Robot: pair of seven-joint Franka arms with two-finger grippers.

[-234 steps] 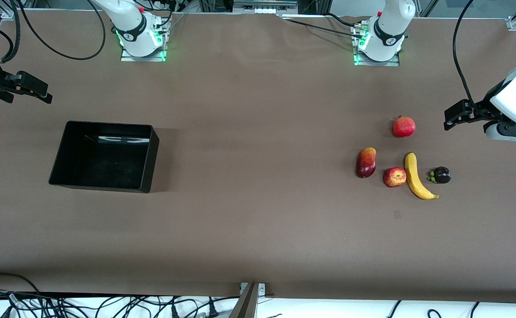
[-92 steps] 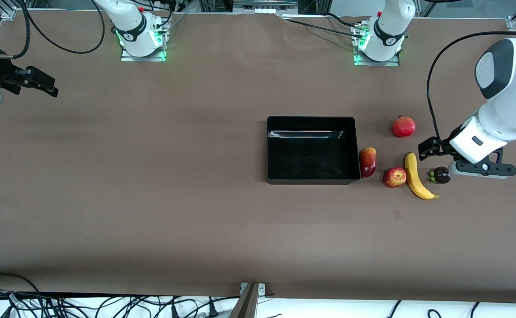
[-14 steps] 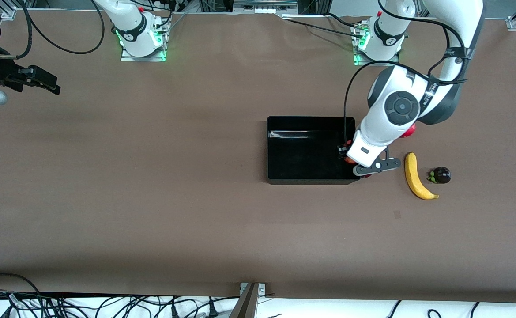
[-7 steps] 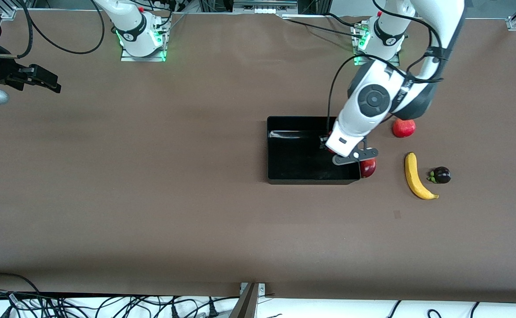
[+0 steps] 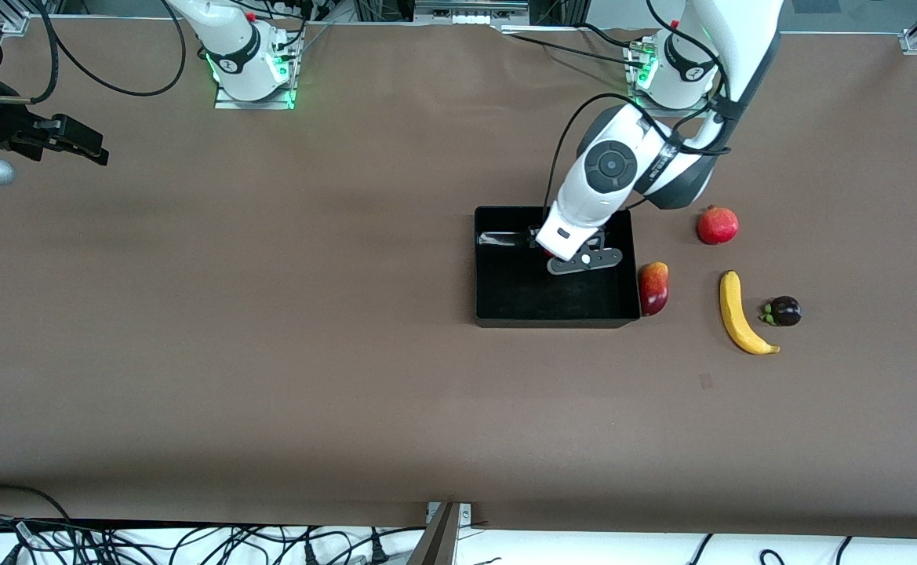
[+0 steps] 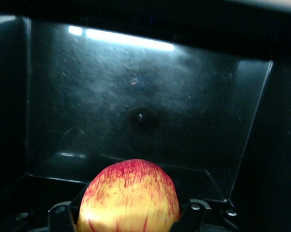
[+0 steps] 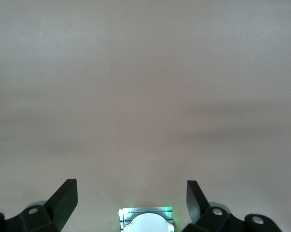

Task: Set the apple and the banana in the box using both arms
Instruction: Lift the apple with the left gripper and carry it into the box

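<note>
The right gripper (image 5: 74, 149) waits, fingers spread wide and empty, over bare table at the right arm's end, clear of the work. The black box (image 5: 497, 302) sits mid-table so both arms can reach it. Over its interior the left gripper (image 6: 131, 224) clamps the apple (image 6: 129, 198), poised for release. Beside the box lies a mango-like fruit (image 5: 653, 288), then a pomegranate (image 5: 718, 225), the banana (image 5: 740, 314) still on the table, and 1 dark mangosteen (image 5: 784, 311). Brown matte tabletop (image 5: 270, 377); cables along its edges.
</note>
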